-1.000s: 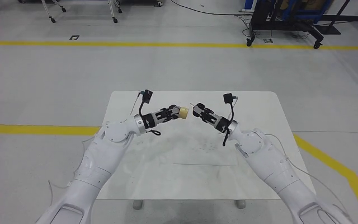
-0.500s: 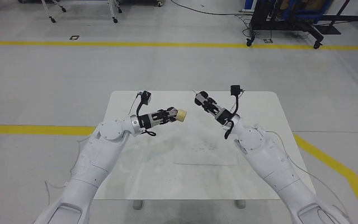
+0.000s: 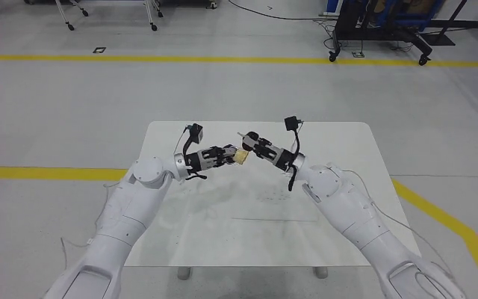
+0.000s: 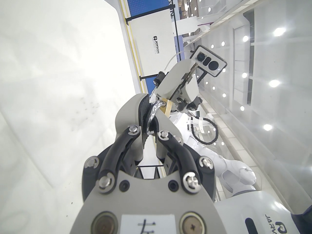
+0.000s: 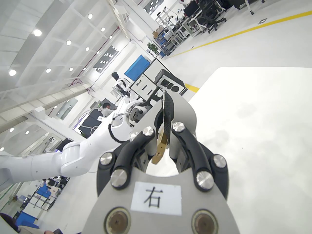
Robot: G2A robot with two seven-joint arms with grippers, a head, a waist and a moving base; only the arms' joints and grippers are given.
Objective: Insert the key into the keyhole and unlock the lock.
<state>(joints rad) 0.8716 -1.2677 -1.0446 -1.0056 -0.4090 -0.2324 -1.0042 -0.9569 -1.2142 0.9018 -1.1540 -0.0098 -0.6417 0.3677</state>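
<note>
Above the back middle of the white table [image 3: 336, 224], my left gripper [image 3: 232, 155] is shut on a small brass padlock [image 3: 241, 155]. In the left wrist view its fingers [image 4: 136, 108] clamp the silver shackle [image 4: 153, 113], and the brass body [image 4: 168, 107] sticks out past the tips. My right gripper [image 3: 249, 140] hangs close beside the padlock, tips towards it. It is shut on a silver key [image 5: 159, 148] whose head shows between the pads [image 5: 168, 108]. Whether the key's tip touches the padlock is hidden.
The tabletop under both arms is bare apart from faint scuff marks [image 3: 272, 196]. Beyond the table's back edge lies open floor with a yellow line [image 3: 149, 57]. Wheeled racks [image 3: 381, 37] stand far behind.
The right gripper drew back and up from the padlock, then swung left and now sits closer to it than before. The left gripper with the padlock barely shifted.
</note>
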